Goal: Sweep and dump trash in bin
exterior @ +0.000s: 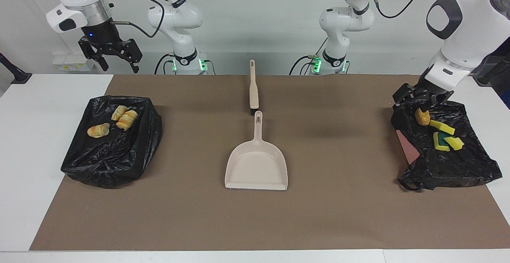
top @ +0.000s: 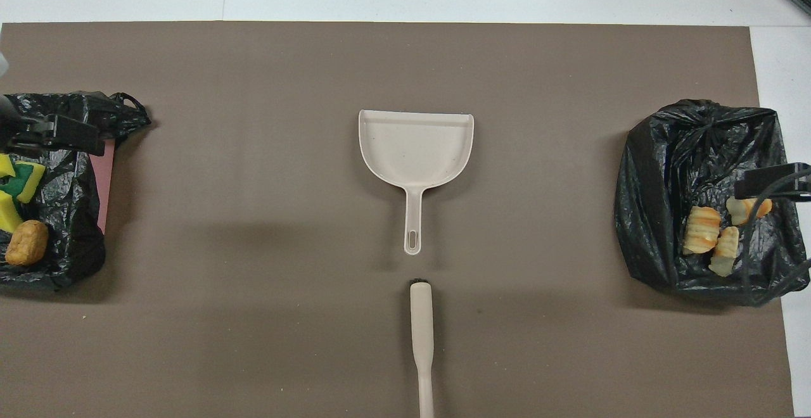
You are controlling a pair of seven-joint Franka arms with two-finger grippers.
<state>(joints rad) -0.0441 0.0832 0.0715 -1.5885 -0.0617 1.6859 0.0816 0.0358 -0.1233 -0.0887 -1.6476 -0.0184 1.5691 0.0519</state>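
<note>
The trash lies in two black-bagged bins. Three golden bread pieces (exterior: 126,119) (top: 701,239) sit in the bin (exterior: 107,163) (top: 678,145) at the right arm's end. Yellow green-backed sponge bits (exterior: 447,141) (top: 12,183) and a brown nugget (exterior: 422,116) (top: 26,242) sit in the bin (exterior: 450,169) (top: 70,259) at the left arm's end. My left gripper (exterior: 416,104) (top: 60,136) hangs open and empty high over that bin, beyond the nugget. High above the other bin, my right gripper (exterior: 118,64) (top: 773,180) waits open and empty.
A beige dustpan (exterior: 257,167) (top: 415,149) lies mid-mat, handle toward the robots. The beige-handled brush (exterior: 253,89) (top: 421,335) lies in line with it, nearer the robots. The brown mat (exterior: 338,215) covers most of the white table.
</note>
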